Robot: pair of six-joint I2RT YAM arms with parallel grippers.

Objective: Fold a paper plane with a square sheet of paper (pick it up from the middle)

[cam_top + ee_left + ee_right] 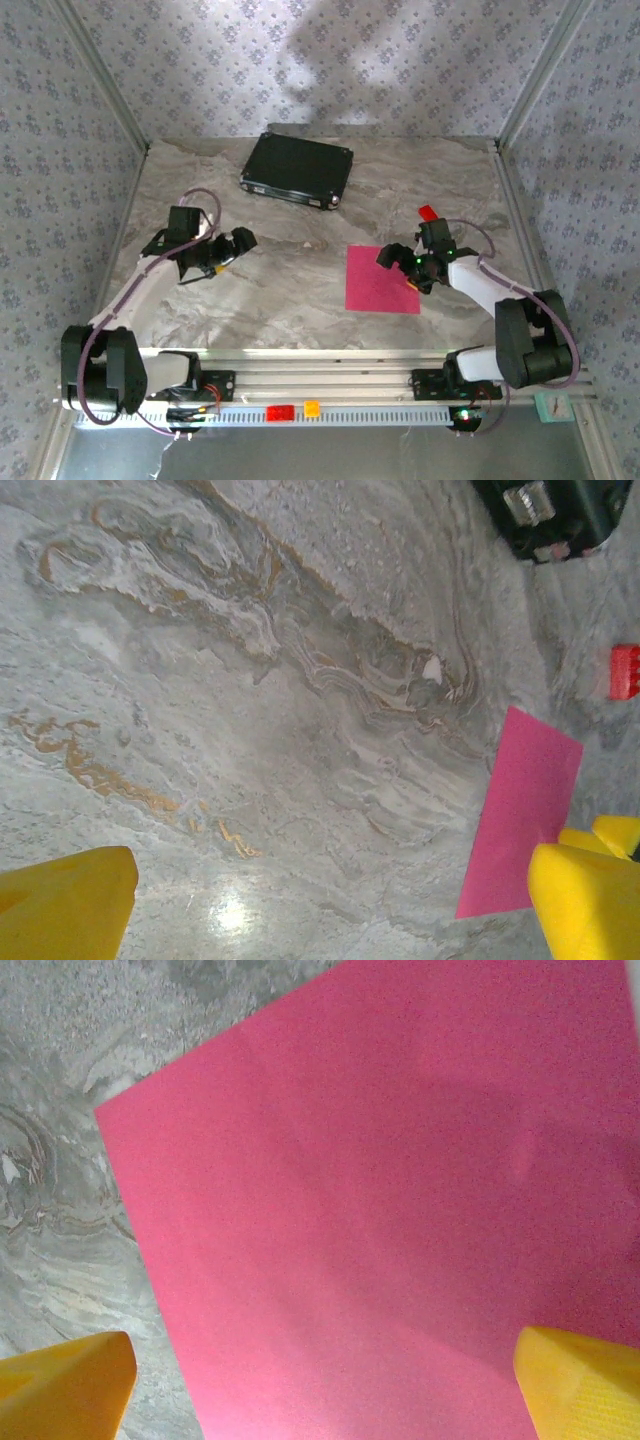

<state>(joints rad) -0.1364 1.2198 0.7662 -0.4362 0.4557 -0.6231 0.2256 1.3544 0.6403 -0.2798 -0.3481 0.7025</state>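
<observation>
Square sheet of paper [383, 280] is laid flat, not yet folded, near the black case [298, 168], on its right, with the right gripper [405, 270] held over it, jaws wide apart, and the left gripper [225, 255] spread wide too, so a pinch at its middle seems needed next.

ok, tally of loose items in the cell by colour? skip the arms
Pink: 1, square sheet of paper
Black: 1, case
Red: 2, far block, near block on the front rail
Orange: 1, cube
Teal: 1, square item with a dial
Total: 6
</observation>
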